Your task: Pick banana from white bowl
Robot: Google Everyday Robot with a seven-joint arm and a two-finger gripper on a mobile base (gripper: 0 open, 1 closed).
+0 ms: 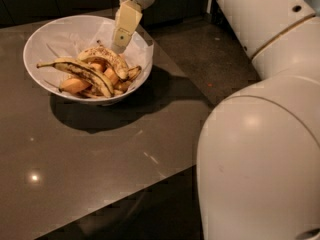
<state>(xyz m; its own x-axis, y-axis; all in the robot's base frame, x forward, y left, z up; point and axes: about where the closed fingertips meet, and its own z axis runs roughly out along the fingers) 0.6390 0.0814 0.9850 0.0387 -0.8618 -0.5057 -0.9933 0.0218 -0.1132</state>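
Hanging over the white bowl (46, 33) on the side toward its far right rim, the gripper (118, 45) points down into the bowl, its pale tip just above, or possibly touching, the upper curve of the banana (109, 57); contact cannot be confirmed from this angle. Whether the gripper is open or closed cannot be told, since only one pale face of it is presented to the camera. The banana, plump, yellow and brown-speckled, lies inside the bowl, arching over the top of the pile near the bowl's centre and right wall. Beside it, toward the near left of the bowl, lies a slimmer banana (82, 71) with long black streaks, its thin stem pointing at the bowl's left wall. Orange fruit chunks (75, 85) fill the bottom of the bowl beneath and between both bananas. The bowl stands upright on a dark, glossy table (100, 159), casting a shadow to its near right. To the right of the bowl, well apart from it, the robot's white arm (260, 149) fills the foreground.
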